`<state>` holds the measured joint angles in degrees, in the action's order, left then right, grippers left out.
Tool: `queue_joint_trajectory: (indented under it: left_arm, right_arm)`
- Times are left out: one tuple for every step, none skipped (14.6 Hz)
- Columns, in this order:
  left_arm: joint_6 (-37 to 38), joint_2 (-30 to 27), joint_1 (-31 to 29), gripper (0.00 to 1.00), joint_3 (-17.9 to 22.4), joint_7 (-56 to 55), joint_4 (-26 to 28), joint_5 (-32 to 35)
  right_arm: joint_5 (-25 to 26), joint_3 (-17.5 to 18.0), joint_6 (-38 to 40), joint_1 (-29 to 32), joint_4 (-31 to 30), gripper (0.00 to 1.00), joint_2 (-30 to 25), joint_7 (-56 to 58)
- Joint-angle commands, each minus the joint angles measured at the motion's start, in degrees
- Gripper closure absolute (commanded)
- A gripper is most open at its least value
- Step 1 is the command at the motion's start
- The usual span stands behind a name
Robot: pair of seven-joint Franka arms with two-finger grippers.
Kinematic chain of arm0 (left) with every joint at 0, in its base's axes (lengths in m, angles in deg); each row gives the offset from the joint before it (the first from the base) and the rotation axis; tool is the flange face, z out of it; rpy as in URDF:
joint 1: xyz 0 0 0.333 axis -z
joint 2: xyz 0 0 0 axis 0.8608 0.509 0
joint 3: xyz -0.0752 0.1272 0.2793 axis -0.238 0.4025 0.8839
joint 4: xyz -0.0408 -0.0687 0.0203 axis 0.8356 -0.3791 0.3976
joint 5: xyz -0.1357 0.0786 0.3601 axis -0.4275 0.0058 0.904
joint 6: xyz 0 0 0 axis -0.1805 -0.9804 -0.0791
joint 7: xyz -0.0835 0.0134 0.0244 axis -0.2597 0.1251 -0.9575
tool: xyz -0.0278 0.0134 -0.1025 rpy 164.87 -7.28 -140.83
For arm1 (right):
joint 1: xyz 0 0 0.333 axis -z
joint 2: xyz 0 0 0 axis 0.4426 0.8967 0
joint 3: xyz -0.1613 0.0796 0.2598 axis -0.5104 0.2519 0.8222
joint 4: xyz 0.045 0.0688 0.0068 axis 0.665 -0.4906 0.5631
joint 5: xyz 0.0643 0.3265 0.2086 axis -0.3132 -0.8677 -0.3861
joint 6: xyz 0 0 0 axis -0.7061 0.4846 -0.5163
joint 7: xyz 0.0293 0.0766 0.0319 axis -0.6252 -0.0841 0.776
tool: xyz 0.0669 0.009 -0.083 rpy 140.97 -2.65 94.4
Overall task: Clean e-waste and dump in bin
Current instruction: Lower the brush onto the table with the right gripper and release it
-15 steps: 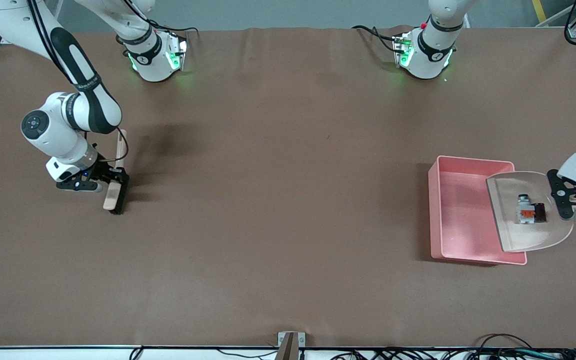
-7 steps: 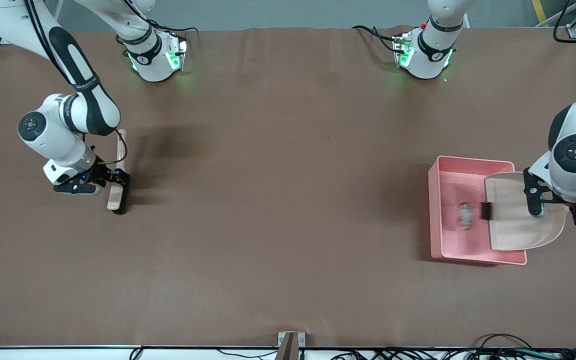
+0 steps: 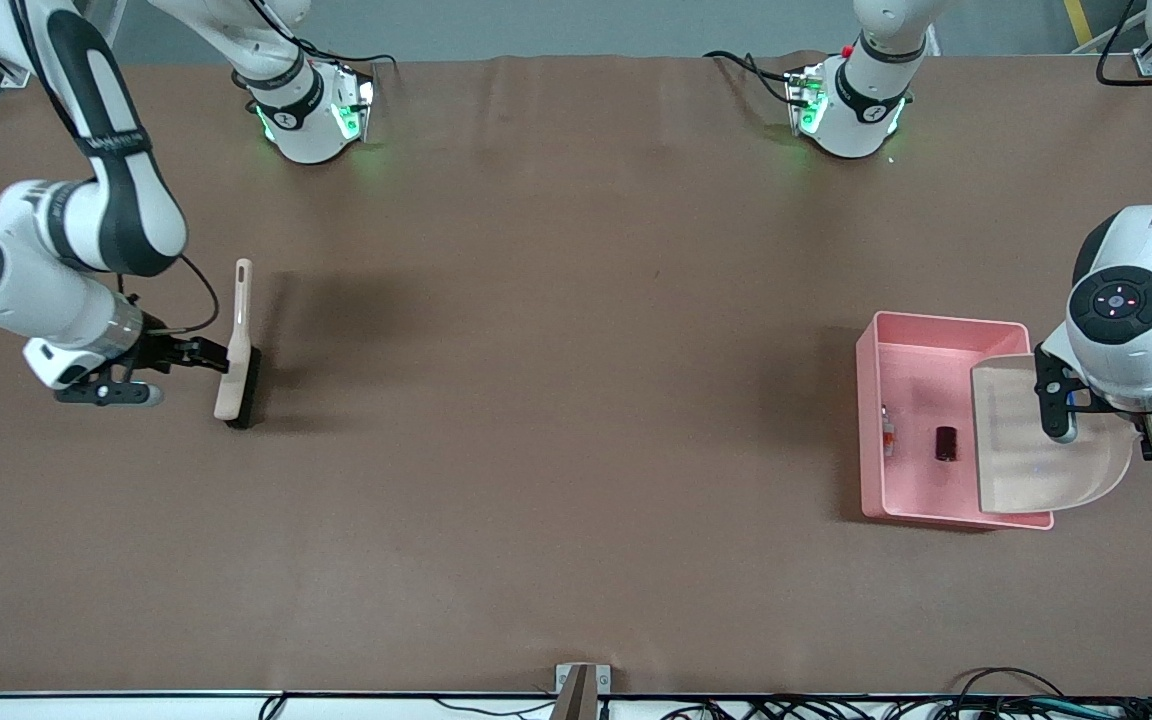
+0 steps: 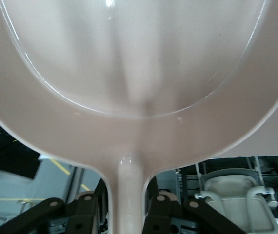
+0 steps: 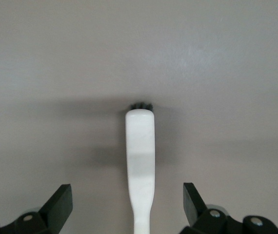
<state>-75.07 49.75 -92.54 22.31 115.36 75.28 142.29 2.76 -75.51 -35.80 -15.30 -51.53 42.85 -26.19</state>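
Front view, 3 o'clock: pink bin [image 3: 936, 322] on the brown desk [image 3: 576, 400], at the left arm's end.

Inside the bin: both pieces of e-waste.
- Dark block [image 3: 946, 443] lying near the middle of the bin floor.
- White-grey piece [image 3: 887, 430] with red-orange mark at 9 o'clock from the block, against the bin wall.

Over the bin's 3 o'clock edge: left gripper [image 3: 1104, 425] [image 4: 124, 214], fingers [image 4: 88, 217] clamped on the handle of the beige dustpan [image 3: 1026, 450] [image 4: 139, 58]. Pan tilted, lip over the bin interior, nothing in the scoop.

Front view, 9 o'clock: brush [image 3: 239, 345] [image 5: 140, 146] lying on the desk, pale handle pointing to 12 o'clock, dark bristles facing 3 o'clock.

Just beside the brush: right gripper [image 3: 198, 355] [image 5: 129, 200], well above the desk, fingers [image 5: 61, 200] spread wide on either side of the handle, clear of it, gripping nothing.
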Motion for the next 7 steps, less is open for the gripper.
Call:
queue_joint_trajectory:
  left_arm:
    - [1.1, -0.86, 3.15, 0.98, -2.98, -0.83, -5.16, -2.28]
    - [1.1, -0.69, 4.82, 0.98, -3.43, -0.66, -6.65, -2.99]
    - [1.1, -0.42, 7.36, 0.98, -3.52, -0.57, -7.36, -3.43]
    - [1.19, -0.59, 9.65, 0.98, -3.53, -0.83, -7.98, -5.44]
    - [1.71, -0.34, 11.67, 0.98, -3.53, -0.92, -9.03, -8.33]
    - [1.89, 0.45, 13.17, 0.98, -3.53, -1.18, -9.65, -10.36]
    - [1.8, 1.42, 13.97, 0.98, -3.53, -1.62, -9.83, -10.64]
  right_arm:
    - [0.91, 0.03, 13.85, -2.0, 10.14, 0.0, -3.32, -0.8]
    - [0.91, 0.03, 17.91, -2.01, 13.84, 0.0, -3.85, -0.89]
    - [0.82, 0.03, 21.6, -2.09, 17.01, 0.0, -4.37, -0.97]
    - [0.82, 0.12, 24.6, -2.09, 19.65, 0.0, -4.81, -0.98]
    - [0.82, 0.12, 27.33, -2.27, 22.02, 0.0, -5.34, -0.98]
    - [0.82, 0.12, 29.53, -2.96, 24.48, 0.0, -5.52, -1.06]
    - [0.82, 0.03, 31.9, -3.41, 26.68, 0.0, -5.61, -1.15]
